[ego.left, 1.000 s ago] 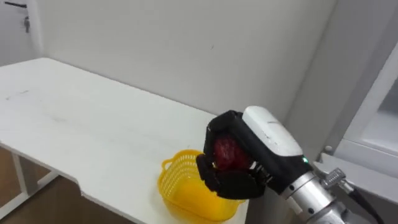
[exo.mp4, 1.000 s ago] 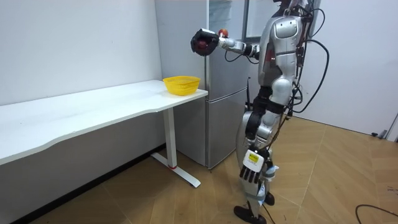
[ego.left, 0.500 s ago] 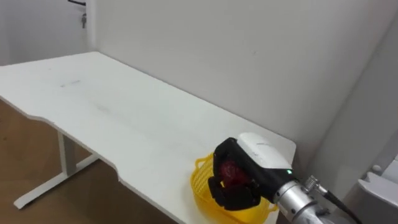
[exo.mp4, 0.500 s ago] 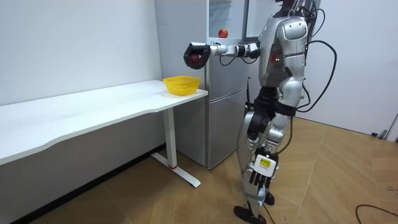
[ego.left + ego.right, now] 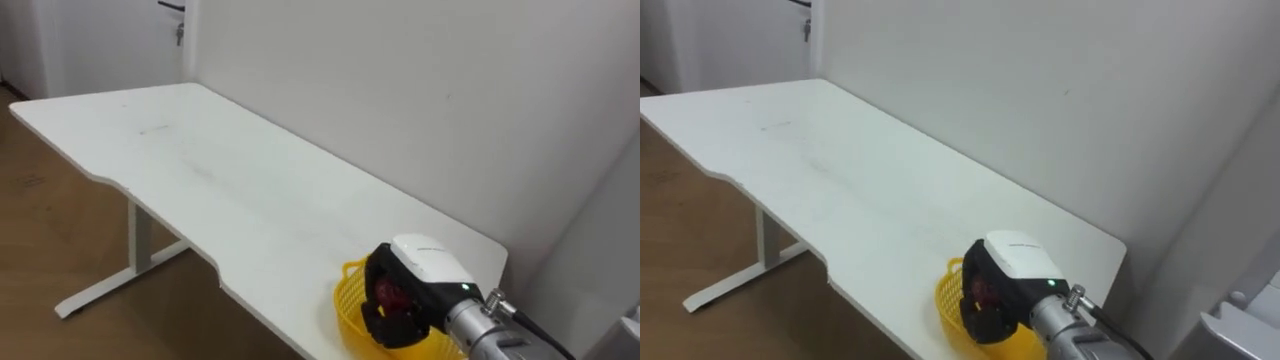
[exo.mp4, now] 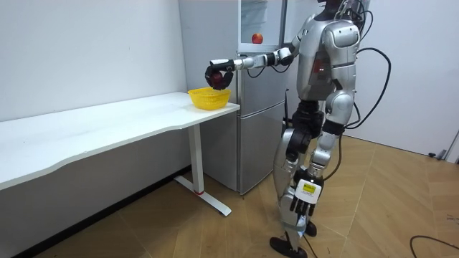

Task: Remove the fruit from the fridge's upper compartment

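Observation:
A dark red round fruit sits in my right hand, whose black fingers are curled round it. The hand hovers right over the yellow mesh basket, which stands at the near right corner of the white table. In the room view the right hand is stretched out from my body, just above the basket. I stand in front of the grey fridge, whose upper door is open. My left hand hangs low beside my leg with relaxed fingers.
Another red fruit rests inside the open upper fridge compartment. The long table top runs off to the left along a white wall. Wooden floor lies in front of the table.
My right arm has reached further out and lowered the fruit from above the fridge side down over the basket. The head view has shifted, showing more table.

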Motion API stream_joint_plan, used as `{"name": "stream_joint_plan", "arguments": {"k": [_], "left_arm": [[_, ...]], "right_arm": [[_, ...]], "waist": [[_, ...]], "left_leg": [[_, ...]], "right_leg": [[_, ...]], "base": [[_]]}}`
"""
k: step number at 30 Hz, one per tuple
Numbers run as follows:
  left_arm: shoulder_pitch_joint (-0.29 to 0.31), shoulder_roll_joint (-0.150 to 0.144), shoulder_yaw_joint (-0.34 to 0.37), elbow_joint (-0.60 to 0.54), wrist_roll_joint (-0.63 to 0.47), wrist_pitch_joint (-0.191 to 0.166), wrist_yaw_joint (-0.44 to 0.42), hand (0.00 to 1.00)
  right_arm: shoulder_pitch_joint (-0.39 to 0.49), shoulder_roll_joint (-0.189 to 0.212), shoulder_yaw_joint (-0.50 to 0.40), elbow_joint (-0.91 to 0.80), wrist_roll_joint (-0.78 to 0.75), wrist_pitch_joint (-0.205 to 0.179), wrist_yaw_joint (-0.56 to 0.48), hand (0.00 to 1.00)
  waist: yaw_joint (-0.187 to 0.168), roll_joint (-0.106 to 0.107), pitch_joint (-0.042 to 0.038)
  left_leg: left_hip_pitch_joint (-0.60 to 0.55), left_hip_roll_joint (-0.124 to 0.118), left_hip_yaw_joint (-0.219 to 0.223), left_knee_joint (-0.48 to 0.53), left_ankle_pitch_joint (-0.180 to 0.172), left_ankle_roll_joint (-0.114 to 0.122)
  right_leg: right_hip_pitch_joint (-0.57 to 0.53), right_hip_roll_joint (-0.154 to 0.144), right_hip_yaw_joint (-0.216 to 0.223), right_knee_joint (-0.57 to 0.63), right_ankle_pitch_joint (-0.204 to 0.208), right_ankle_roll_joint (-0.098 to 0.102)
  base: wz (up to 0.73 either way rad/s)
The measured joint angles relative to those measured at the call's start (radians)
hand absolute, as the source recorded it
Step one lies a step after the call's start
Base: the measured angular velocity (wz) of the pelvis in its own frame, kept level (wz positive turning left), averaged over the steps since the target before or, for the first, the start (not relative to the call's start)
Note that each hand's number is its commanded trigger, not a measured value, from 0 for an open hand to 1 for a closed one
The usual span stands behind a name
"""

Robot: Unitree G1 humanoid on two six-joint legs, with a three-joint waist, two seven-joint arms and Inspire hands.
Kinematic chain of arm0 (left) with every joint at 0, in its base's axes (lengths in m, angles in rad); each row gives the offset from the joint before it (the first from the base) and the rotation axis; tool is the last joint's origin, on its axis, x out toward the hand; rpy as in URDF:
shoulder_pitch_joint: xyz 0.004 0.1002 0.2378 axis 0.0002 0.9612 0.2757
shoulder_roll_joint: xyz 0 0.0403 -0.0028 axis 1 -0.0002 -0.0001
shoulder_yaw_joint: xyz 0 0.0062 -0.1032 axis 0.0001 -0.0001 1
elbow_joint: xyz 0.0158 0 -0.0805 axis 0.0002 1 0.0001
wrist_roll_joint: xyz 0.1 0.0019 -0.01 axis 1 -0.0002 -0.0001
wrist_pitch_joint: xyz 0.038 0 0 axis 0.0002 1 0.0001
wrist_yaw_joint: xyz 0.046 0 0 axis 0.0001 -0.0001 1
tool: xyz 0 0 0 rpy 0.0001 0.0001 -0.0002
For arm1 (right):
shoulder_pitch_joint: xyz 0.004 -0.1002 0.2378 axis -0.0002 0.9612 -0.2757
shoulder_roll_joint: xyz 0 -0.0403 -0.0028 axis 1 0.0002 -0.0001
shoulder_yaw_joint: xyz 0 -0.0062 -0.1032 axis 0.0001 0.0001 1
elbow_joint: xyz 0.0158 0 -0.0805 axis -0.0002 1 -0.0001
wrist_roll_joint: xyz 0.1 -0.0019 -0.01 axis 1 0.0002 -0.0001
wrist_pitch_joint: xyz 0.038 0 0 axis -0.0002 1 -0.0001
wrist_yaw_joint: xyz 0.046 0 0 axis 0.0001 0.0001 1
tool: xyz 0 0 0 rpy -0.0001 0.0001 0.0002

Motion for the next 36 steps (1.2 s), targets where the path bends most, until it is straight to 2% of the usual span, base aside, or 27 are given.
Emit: {"name": "stream_joint_plan", "arguments": {"k": [3,8,11,16,17,18,19,21,31,36], "left_arm": [[0.0,0.002,0.0,-0.001,0.0,0.014,0.0,0.0],[0.006,0.002,-0.01,-0.001,0.001,0.028,0.002,0.0],[0.02,0.0,-0.01,-0.022,0.001,0.04,0.004,0.0],[0.021,-0.003,-0.019,-0.035,0.0,0.053,0.028,0.0],[0.021,-0.004,-0.02,-0.035,0.0,0.055,0.031,0.0],[0.021,-0.005,-0.02,-0.035,0.0,0.057,0.036,0.0],[0.022,-0.006,-0.021,-0.035,0.0,0.058,0.04,0.0],[0.024,-0.008,-0.02,-0.037,0.0,0.058,0.049,0.0],[0.029,-0.011,-0.03,-0.065,0.0,0.058,0.075,0.0],[0.029,-0.01,-0.042,-0.065,0.0,0.058,0.082,0.0]], "right_arm": [[-0.004,-0.001,0.0,0.004,0.0,0.019,-0.005,1.0],[-0.022,0.0,0.001,0.076,-0.003,0.022,-0.036,1.0],[-0.034,-0.001,0.001,0.095,-0.021,0.047,-0.063,1.0],[-0.042,-0.001,0.0,0.124,-0.053,0.056,-0.085,1.0],[-0.042,-0.001,0.0,0.124,-0.056,0.057,-0.088,0.78],[-0.043,-0.001,0.0,0.124,-0.064,0.057,-0.096,0.73],[-0.043,-0.001,0.0,0.124,-0.07,0.057,-0.101,0.45],[-0.043,-0.001,0.0,0.124,-0.072,0.057,-0.103,0.0],[-0.044,-0.003,-0.001,0.162,-0.073,0.062,-0.123,0.0],[-0.044,-0.003,-0.001,0.203,-0.071,0.064,-0.123,0.0]], "waist": [[0.011,-0.001,-0.0004],[0.019,-0.003,0.0002],[0.015,-0.002,0.0005],[0.004,0.005,0.0053],[0.004,0.005,0.0055],[0.002,0.006,0.0061],[0.001,0.008,0.007],[-0.004,0.009,0.0068],[-0.011,0.018,0.0057],[-0.011,0.024,0.0028]], "left_leg": [[-0.011,0.0,0.001,0.001,0.0,0.0],[-0.015,-0.001,-0.001,0.004,0.0,0.0],[-0.026,-0.001,-0.003,0.018,0.0,0.0],[-0.049,-0.004,-0.012,0.034,0.0,0.0],[-0.053,-0.004,-0.012,0.035,0.0,0.0],[-0.062,-0.004,-0.013,0.036,0.0,0.0],[-0.066,-0.005,-0.013,0.037,0.0,0.0],[-0.068,-0.005,-0.011,0.037,0.0,0.0],[-0.078,-0.007,-0.01,0.051,0.0,0.0],[-0.073,-0.009,-0.013,0.052,0.0,0.0]], "right_leg": [[-0.012,0.0,0.001,0.0,0.0,0.0],[-0.012,0.0,0.0,0.0,0.0,0.0],[-0.016,0.001,-0.001,0.0,0.0,0.0],[-0.026,0.0,-0.015,0.0,0.0,0.0],[-0.028,0.0,-0.015,0.0,0.0,0.0],[-0.034,0.0,-0.014,0.0,0.0,0.0],[-0.037,0.0,-0.014,0.0,0.0,0.0],[-0.041,0.0,-0.012,0.0,0.0,0.0],[-0.044,0.0,-0.003,0.001,0.0,0.0],[-0.038,0.0,-0.006,0.0,0.0,0.0]], "base": [[0.0],[0.03],[0.05],[0.07],[0.0],[0.0],[0.0],[0.0],[-0.01],[0.01]]}}
